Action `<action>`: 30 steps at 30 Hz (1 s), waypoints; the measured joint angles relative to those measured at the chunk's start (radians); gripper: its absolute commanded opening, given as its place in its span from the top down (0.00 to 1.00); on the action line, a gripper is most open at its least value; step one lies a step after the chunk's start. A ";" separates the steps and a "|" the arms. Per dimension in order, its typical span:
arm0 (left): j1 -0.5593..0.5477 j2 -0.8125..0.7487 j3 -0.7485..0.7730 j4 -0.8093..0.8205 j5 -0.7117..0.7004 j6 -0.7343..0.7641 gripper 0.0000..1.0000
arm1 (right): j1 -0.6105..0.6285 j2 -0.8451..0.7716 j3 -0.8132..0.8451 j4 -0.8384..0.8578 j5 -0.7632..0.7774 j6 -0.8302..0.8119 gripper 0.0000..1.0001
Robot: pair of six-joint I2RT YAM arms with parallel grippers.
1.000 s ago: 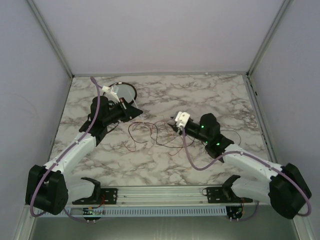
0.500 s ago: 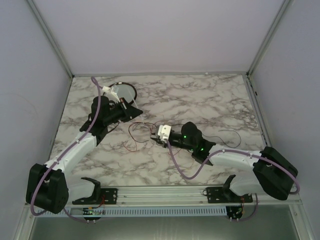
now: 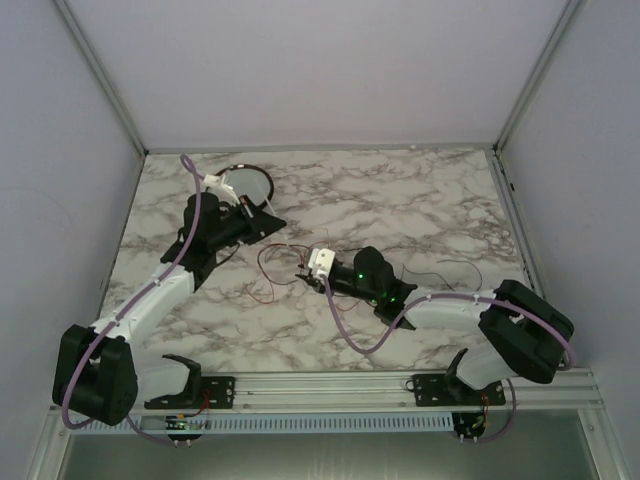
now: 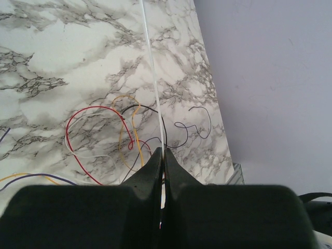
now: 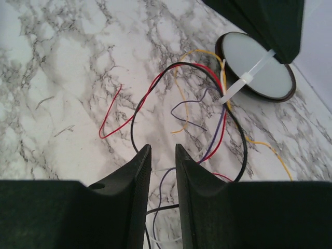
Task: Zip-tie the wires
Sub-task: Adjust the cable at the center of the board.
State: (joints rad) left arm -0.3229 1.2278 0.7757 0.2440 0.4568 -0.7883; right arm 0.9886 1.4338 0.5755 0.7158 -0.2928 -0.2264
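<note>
While your left gripper (image 4: 162,155) is pinched closed on the zip tie (image 4: 153,78), the relation that matters is where the wires (image 5: 193,123) lie from the right gripper (image 5: 162,155). They hang above the desk (image 3: 420,200) directly ahead of its fingertips, between it and the left gripper. In my judgement the right arm is the nearer one to the tangle and better placed to gather it.

The right gripper's jaws stand only narrowly apart, well above the desk. A few strands run under or just beside them, but I cannot tell whether any strand is actually between them.

The wires have no single long axis (they are loose loops of red, black, yellow and purple). In the overhead view the tangle spreads mostly across the desk from left to right, with one dark strand trailing off towards the right edge.

The zip tie does have a clear axis. It runs straight out from the left jaws, head end outward, slanting down towards the loops, with its end looped around them and the dish (image 5: 259,72) behind it. You would probably need to bunch the loops crosswise to that strip.
</note>
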 measured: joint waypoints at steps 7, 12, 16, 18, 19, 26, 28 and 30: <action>-0.006 0.000 -0.036 0.020 -0.015 -0.035 1.00 | 0.003 0.026 0.000 0.036 0.065 0.006 0.75; -0.010 0.000 -0.038 0.021 -0.021 -0.046 1.00 | 0.003 0.059 0.000 0.042 0.075 0.007 0.75; -0.011 0.000 -0.038 0.021 -0.021 -0.048 1.00 | 0.003 0.080 0.000 0.043 0.075 0.009 0.73; -0.011 -0.001 -0.038 0.021 -0.021 -0.048 1.00 | 0.002 0.087 0.000 0.043 0.076 0.011 0.70; -0.011 -0.002 -0.038 0.021 -0.021 -0.048 1.00 | 0.002 0.089 0.000 0.043 0.077 0.012 0.70; -0.011 -0.010 -0.038 0.021 -0.021 -0.048 1.00 | -0.006 0.092 0.000 0.046 0.099 0.021 0.69; -0.011 -0.013 -0.038 0.021 -0.022 -0.047 1.00 | -0.009 0.092 0.000 0.046 0.102 0.023 0.68; -0.011 -0.018 -0.038 0.020 -0.022 -0.048 1.00 | -0.014 0.093 0.000 0.046 0.105 0.027 0.67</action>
State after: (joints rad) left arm -0.3340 1.2102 0.7376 0.2642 0.4347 -0.8360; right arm 0.9745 1.5272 0.5755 0.7620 -0.1875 -0.1989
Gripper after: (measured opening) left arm 0.006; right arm 0.318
